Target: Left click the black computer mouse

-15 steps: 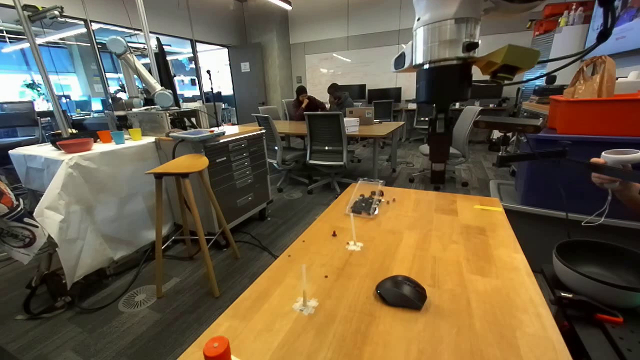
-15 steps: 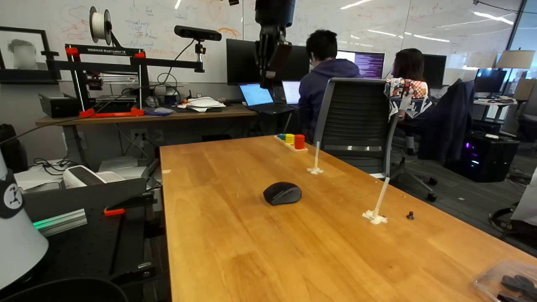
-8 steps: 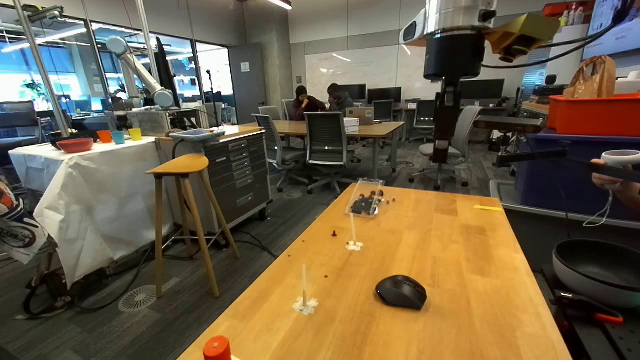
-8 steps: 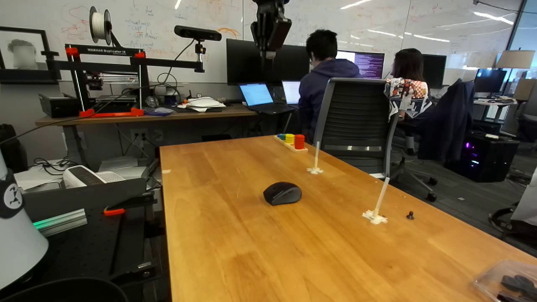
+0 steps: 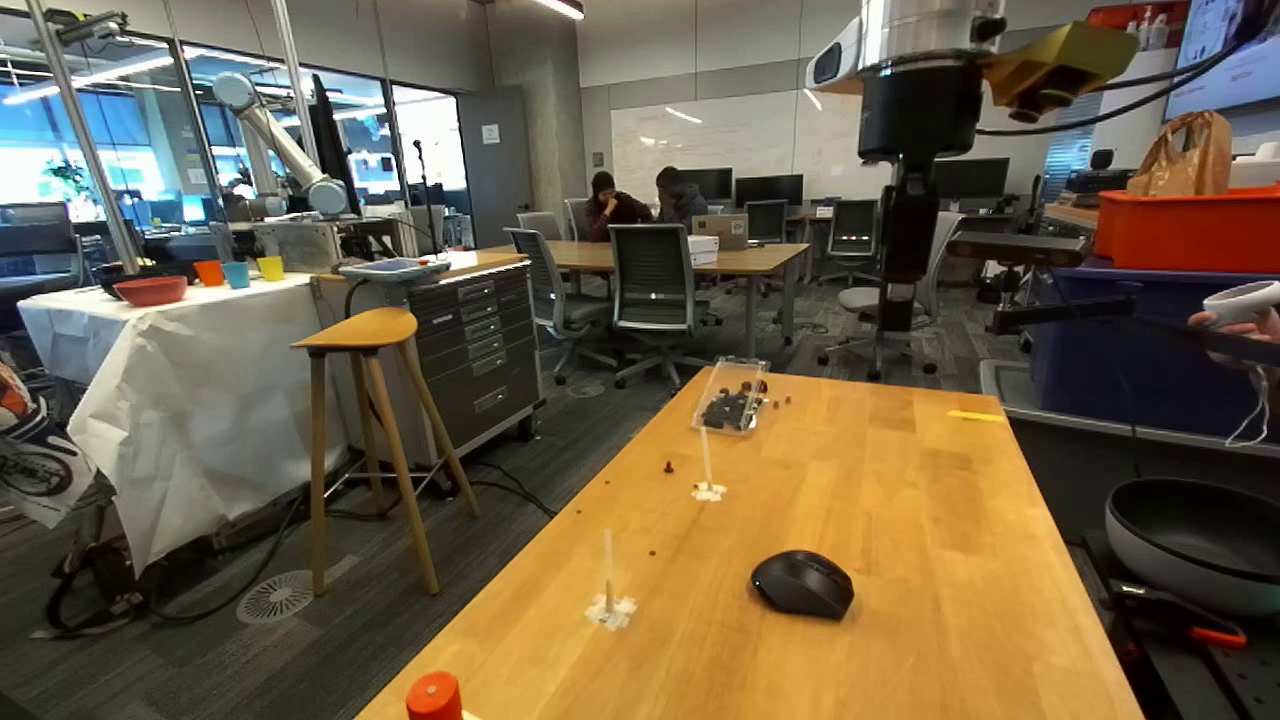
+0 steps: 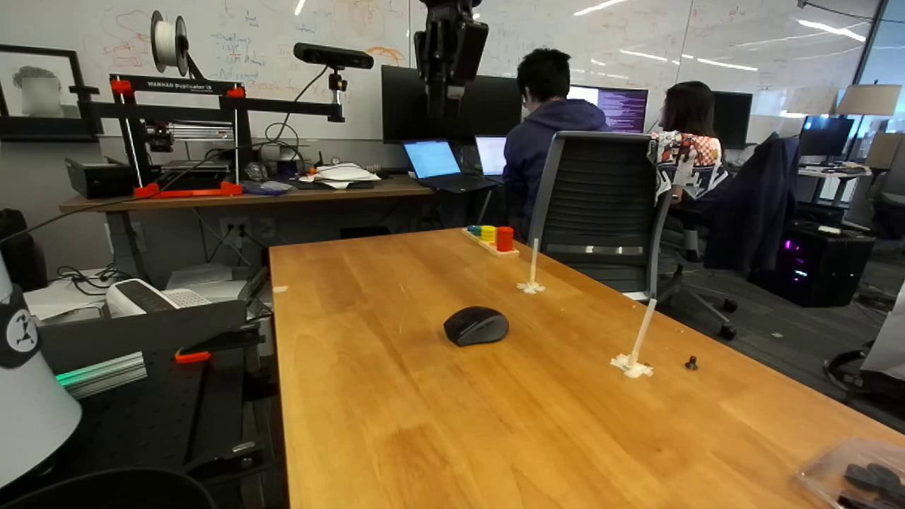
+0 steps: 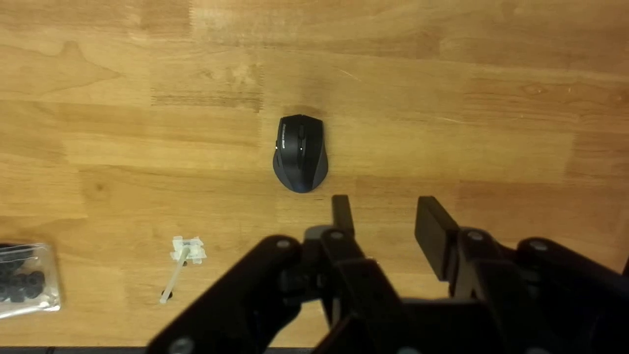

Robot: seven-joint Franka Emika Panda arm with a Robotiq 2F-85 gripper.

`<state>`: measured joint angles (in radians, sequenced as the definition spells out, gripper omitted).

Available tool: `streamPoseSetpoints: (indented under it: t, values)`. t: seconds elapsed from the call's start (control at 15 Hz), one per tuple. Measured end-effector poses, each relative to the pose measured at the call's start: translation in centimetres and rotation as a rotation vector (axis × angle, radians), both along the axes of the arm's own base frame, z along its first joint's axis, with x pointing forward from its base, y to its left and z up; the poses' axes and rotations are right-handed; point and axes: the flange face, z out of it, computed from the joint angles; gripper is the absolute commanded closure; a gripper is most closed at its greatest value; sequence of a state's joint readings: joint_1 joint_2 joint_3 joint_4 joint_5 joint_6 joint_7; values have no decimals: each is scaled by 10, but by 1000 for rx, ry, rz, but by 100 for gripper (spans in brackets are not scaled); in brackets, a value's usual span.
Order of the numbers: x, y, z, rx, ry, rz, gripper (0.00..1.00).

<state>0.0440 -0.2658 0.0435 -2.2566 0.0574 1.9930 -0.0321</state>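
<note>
Saw the black computer mouse (image 7: 299,156) a little left of centre in the upper half of the wrist view, flat on the desk (image 7: 516,152). Made it out as a low, rounded dome, matte black along the top, smooth and greyer down the flanks, wider toward the rear, with tiny pale lettering by its upper left edge. Found its blunt, squared front, scroll wheel (image 7: 301,132) included, toward the top of the frame and its curved back toward the bottom; traced the long axis almost straight up and down the picture, across the grain of the wood. Saw the mouse (image 5: 803,585) right of centre in the lower part of an exterior view, front to the right; saw the mouse (image 6: 476,326) near the middle of an exterior view, front to the left. Found the fingers (image 7: 433,228) spread at the lower right of the wrist view, black, hard-edged and slab-tipped, with bare wood visible between them; in both exterior views, placed them high above the desk, well apart from the mouse. Noted honey-coloured strips in the desk, with toothed joints. Picked out, at lower left of the wrist view, a slender, pale stick (image 7: 175,274) on crumpled white tape (image 7: 197,251), and at the left edge a clear, glossy plastic tray (image 7: 54,295) of small, dark, rounded parts (image 7: 33,284).
</note>
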Motion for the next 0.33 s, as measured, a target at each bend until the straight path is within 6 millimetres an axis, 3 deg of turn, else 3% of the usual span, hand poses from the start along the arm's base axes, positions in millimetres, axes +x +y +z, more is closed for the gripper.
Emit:
streamPoseSetpoints:
  t: [0.33]
  values:
    - [0, 0, 0, 0, 2, 2, 59]
